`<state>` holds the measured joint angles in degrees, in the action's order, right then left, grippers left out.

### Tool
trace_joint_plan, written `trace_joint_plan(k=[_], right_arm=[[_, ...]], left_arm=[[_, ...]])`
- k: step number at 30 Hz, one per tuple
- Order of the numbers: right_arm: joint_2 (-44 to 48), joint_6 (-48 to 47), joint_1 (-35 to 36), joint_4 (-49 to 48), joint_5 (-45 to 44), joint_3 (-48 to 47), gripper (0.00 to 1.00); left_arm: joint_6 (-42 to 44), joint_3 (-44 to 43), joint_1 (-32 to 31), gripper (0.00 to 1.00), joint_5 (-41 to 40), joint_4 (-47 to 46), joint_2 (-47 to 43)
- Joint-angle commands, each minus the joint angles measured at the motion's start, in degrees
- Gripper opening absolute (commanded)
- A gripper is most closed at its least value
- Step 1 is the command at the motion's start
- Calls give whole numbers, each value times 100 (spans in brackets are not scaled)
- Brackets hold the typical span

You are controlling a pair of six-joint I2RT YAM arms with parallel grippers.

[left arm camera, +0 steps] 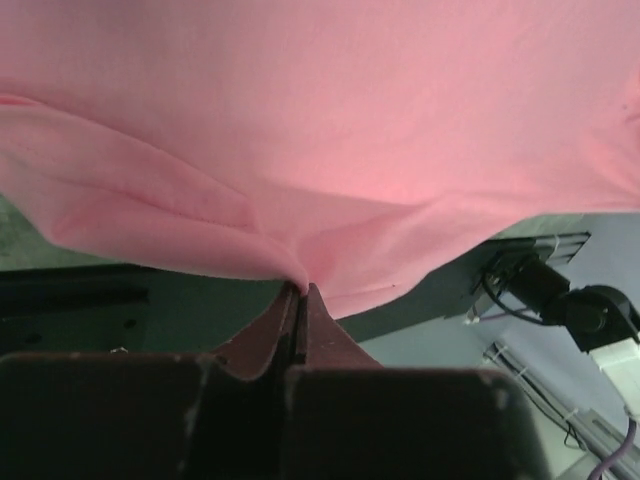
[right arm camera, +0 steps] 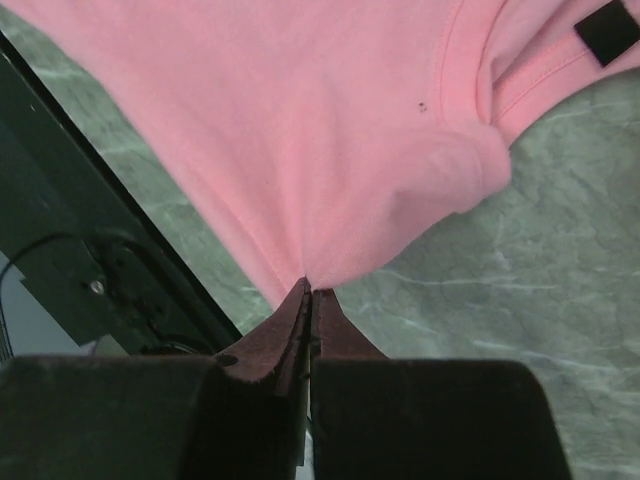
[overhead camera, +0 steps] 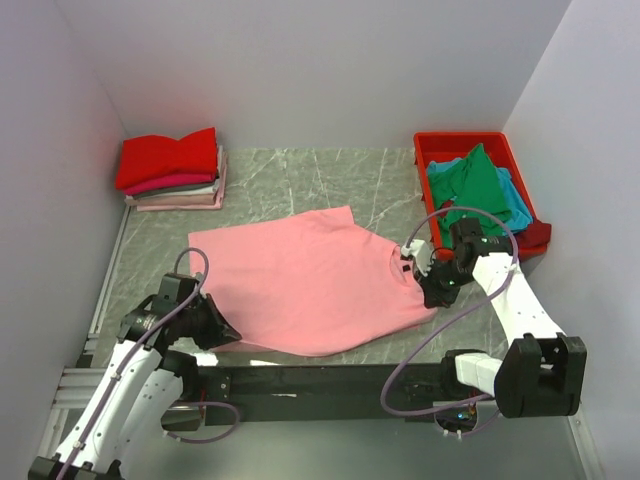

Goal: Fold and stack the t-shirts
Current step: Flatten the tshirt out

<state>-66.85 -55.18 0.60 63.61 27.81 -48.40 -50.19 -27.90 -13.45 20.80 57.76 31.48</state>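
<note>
Pink t-shirt (overhead camera: 300,280) lies spread mostly flat on the table (overhead camera: 300,180), stretched between the two grippers. Left gripper (overhead camera: 226,334) is closed tight on the shirt's near edge. In its wrist view the fingers meet with a pinch of pink cloth at the tips, and the fabric fans out ahead of them and to both sides. Right gripper (overhead camera: 428,288) is likewise clamped on the shirt, at the edge just short of the collar. Its wrist view shows the fingers pressed together on a gathered point of cloth, with the collar ahead and to the right of the tips. The dark neck label (right arm camera: 607,30) sits further ahead, at the far right.

Folded stack of shirts (overhead camera: 172,172), red on top, sits well beyond the left gripper and to its left, against the far wall, apart from the pink shirt. Red bin (overhead camera: 465,139) stands just beyond the right gripper. It holds a green shirt (overhead camera: 480,185) lying over a teal-blue shirt (overhead camera: 517,207), both crumpled. Whether the bin touches the right arm cannot be told.
</note>
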Motion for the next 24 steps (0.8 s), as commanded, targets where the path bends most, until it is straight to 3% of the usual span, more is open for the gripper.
trace_joint_plan(k=[1,3,5,6,7,8,9,12,14,17,20,24], right_arm=[[75,-450,-34,335,-259,-73,0],[137,-476,-34,397,-329,-134,0],[198,-520,-25,494,-373,-187,7],[251,-538,-34,546,-373,-283,22],[277,-573,-25,669,-356,-353,30],[313,-582,-34,696,-347,-424,36],[365,-582,-25,722,-286,-616,44],[366,-451,-34,697,-101,-1116,55],[226,-136,-34,381,241,-1390,57],[-458,716,-25,-453,1023,-1882,59],[-1872,1526,203,-763,1471,-2786,55],[-3935,2536,493,-955,1359,-4506,50]], left_arm=[[220,-154,-87,1,373,130,121],[282,-312,-140,1,346,341,261],[422,-531,-158,6,337,612,349],[492,-628,-158,12,372,727,367],[632,-733,-158,19,433,824,376],[686,-1022,-158,33,547,903,359],[739,-1207,-158,38,609,1026,341],[827,-2121,-158,58,514,1010,270],[853,-2604,-158,63,68,808,297],[845,-2546,-158,66,-434,-113,419],[1054,-2247,-158,68,-980,-1676,778],[1898,-2509,-149,69,-1726,-2848,1587]])
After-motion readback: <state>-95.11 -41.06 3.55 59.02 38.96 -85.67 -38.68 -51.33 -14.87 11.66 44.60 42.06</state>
